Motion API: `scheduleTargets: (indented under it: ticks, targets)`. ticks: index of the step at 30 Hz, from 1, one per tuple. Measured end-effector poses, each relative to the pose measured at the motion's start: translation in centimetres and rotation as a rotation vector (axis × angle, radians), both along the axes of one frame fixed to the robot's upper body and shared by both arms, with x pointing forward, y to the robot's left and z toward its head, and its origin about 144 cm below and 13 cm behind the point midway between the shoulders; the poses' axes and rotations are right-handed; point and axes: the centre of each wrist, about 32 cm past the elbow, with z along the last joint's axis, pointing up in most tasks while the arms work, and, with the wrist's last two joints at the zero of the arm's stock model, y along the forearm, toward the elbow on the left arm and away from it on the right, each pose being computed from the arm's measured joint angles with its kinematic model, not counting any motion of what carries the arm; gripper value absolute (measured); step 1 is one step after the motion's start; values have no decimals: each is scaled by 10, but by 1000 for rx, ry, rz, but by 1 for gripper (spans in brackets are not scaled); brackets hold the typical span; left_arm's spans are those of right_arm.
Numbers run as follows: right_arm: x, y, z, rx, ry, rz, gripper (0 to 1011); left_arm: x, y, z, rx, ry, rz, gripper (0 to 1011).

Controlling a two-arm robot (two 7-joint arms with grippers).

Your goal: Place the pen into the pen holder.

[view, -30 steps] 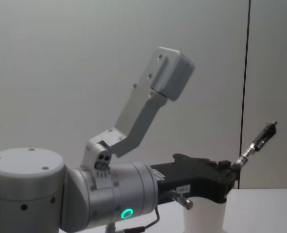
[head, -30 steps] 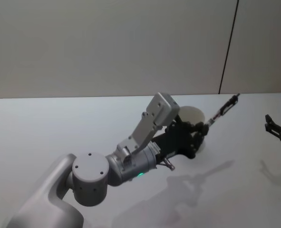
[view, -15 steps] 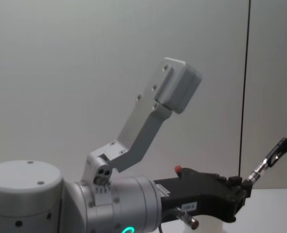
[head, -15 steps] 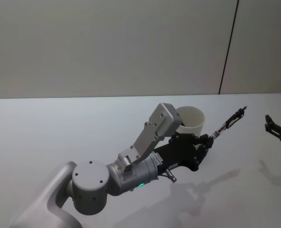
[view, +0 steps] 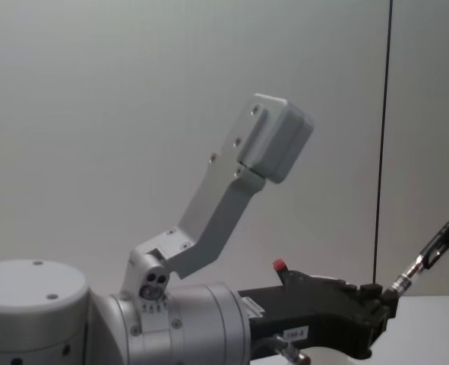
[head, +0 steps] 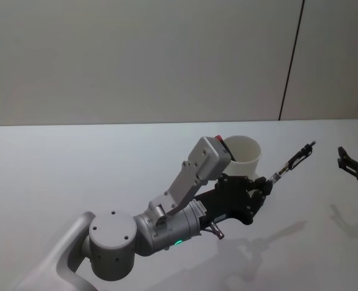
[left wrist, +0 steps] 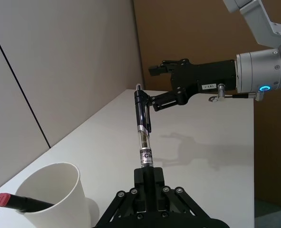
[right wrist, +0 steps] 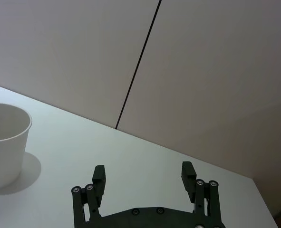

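My left gripper (head: 265, 182) is shut on the lower end of the pen (head: 294, 159), a black and clear pen that slants up and out to the right. The pen holder (head: 243, 151), a white paper cup, stands on the table just behind and left of that gripper, with a red-capped marker (head: 219, 139) leaning inside it. The left wrist view shows the pen (left wrist: 141, 121) rising from the left gripper (left wrist: 149, 175), with the pen holder (left wrist: 54, 187) off to the side. My right gripper (head: 346, 159) hovers open at the right edge, empty.
A white table (head: 76, 163) spreads under both arms, with a plain wall behind it. The left arm's silver links (head: 194, 173) rise over the table's middle. The right gripper (left wrist: 155, 88) faces the pen from farther off.
My left gripper has drawn back from in front of the cup and sunk, carrying the pen right and lower. The cup's mouth now shows. The right gripper has held still.
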Motion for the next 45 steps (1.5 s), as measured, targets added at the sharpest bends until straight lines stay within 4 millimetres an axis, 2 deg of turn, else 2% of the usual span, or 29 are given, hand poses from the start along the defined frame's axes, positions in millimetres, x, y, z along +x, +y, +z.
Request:
scheduleTargets:
  ticks: [10, 21, 45]
  targets:
    - [-3, -6, 1, 22, -6, 12, 1001, -2, 0, 0, -2, 3, -3, 129]
    - [-11, -22, 2, 92, 2, 42, 1001, -3, 0, -1, -3, 5, -5, 127]
    - [-33, -55, -3, 434, 169, 245, 1001, -3, 1, -1, -3, 6, -5, 127]
